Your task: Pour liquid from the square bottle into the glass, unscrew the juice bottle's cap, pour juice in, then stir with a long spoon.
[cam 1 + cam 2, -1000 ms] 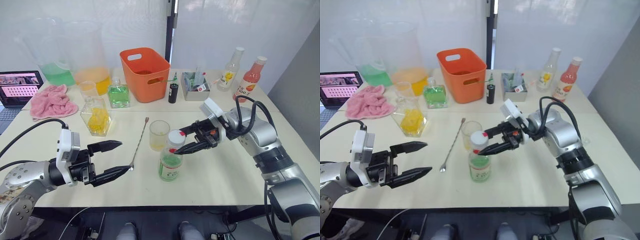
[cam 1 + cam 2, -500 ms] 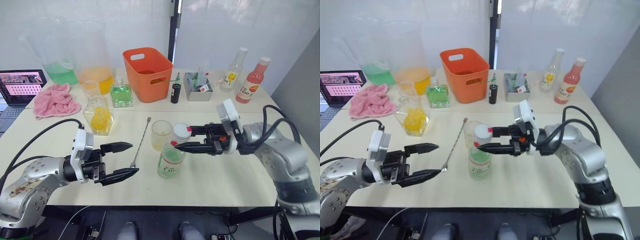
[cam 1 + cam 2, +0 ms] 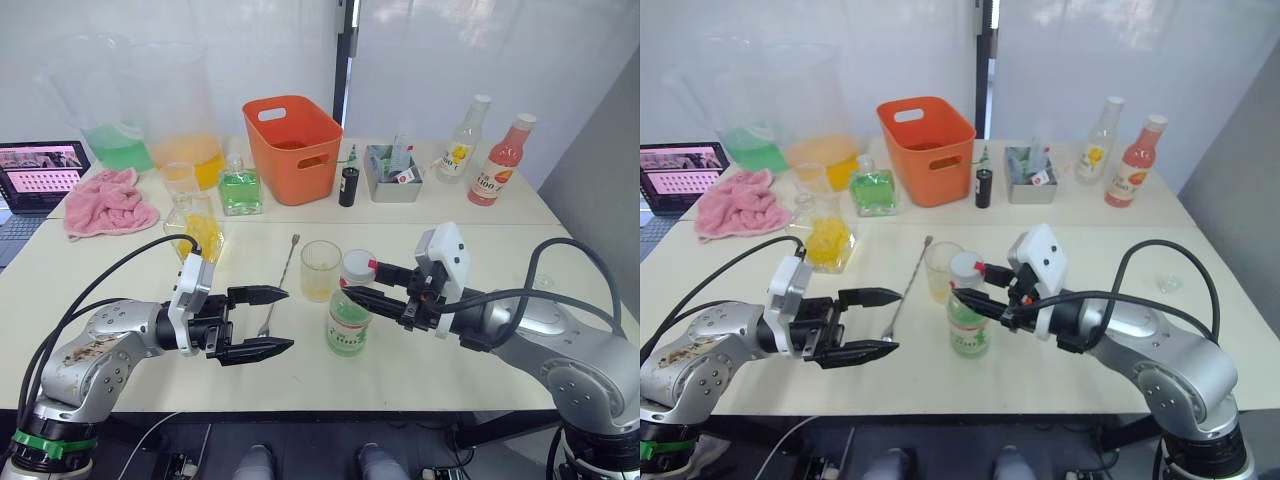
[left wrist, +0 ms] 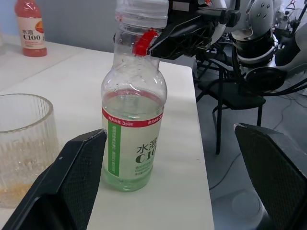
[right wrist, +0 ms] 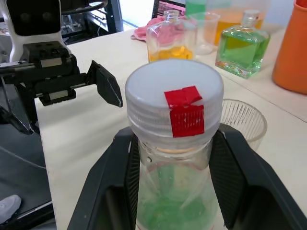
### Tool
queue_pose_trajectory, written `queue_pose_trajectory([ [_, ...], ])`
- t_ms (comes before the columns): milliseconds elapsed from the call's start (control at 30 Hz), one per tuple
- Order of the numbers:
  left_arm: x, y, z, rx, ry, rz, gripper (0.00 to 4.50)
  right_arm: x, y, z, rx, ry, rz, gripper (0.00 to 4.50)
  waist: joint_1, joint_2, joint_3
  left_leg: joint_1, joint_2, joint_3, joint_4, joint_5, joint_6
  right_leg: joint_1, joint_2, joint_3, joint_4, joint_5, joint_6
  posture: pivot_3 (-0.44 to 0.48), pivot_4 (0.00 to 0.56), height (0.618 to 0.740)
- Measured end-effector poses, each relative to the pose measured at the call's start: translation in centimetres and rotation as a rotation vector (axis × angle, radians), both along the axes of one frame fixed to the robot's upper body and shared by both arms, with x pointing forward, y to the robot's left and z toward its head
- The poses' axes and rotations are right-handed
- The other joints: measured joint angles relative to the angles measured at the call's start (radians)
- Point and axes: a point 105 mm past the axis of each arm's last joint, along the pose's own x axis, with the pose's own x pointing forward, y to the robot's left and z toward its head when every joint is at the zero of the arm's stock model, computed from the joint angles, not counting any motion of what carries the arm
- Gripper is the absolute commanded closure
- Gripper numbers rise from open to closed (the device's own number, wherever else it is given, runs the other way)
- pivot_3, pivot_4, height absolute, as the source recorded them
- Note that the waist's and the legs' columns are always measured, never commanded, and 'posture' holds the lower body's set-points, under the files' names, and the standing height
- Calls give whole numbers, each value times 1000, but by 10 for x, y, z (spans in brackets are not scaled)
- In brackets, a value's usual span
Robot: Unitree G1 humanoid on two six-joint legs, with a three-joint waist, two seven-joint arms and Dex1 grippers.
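The juice bottle (image 3: 347, 325) stands upright at the table's middle front, its white cap (image 3: 357, 264) on and marked with red tape. My right gripper (image 3: 357, 280) is closed on the bottle, one finger on each side of the neck just under the cap (image 5: 175, 88). The glass (image 3: 320, 268) stands just left of and behind the bottle, with a little yellow liquid at its bottom. Left of the glass, the long spoon (image 3: 283, 275) lies flat on the table. My left gripper (image 3: 290, 320) is open and empty, a short way left of the bottle. The square bottle (image 3: 198, 232) with yellow liquid stands further back left.
At the back stand an orange basket (image 3: 293, 145), a green square bottle (image 3: 238, 190), two large beakers (image 3: 185, 110), a small cup (image 3: 180, 178), a metal tray (image 3: 390, 162), a yellow-labelled bottle (image 3: 460, 150) and a pink bottle (image 3: 497, 170). A pink cloth (image 3: 108, 200) and laptop (image 3: 40, 170) are far left.
My left gripper has moved right, closer to the juice bottle. My right gripper has turned, its fingers still on either side of the neck.
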Motion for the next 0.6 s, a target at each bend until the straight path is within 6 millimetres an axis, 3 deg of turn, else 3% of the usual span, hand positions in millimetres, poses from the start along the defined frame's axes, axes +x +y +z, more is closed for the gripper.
queue_pose_trajectory([
  [33, 2, 2, -2, 0, 3, 5, 0, 0, 0, 0, 11, 2, -12, 2986, 0, 0, 0, 0, 0, 0, 0, 0, 0, 0, 0, 0, 0, 0, 0, 0, 150, 725],
  [100, 3, 6, -4, 3, 1, 5, 0, 1, -2, -1, 36, 12, -37, 1934, -2, 0, 0, 0, 0, 0, 0, 0, 0, 0, 0, 0, 0, 0, 0, 0, 150, 725],
  [300, 4, 9, -8, 14, -5, 4, 0, 3, -3, -6, 93, 99, -37, 55, 0, 0, 0, 0, 1, 0, 0, 0, 0, 0, 0, 0, 0, 0, -1, 0, 150, 725],
  [433, 5, 10, -9, 8, -5, 14, 0, -1, -7, -7, 19, 103, 31, 55, 1, 0, 0, -1, 0, 1, 1, 0, 0, 0, 0, 1, -1, 0, 0, 0, 150, 725],
  [600, 2, 15, -12, 9, -4, 67, 0, 2, -16, 6, -79, 38, 191, 55, -3, -1, 0, 0, 3, 1, 0, 0, 0, 0, 2, 1, -1, 1, -1, 0, 150, 725],
])
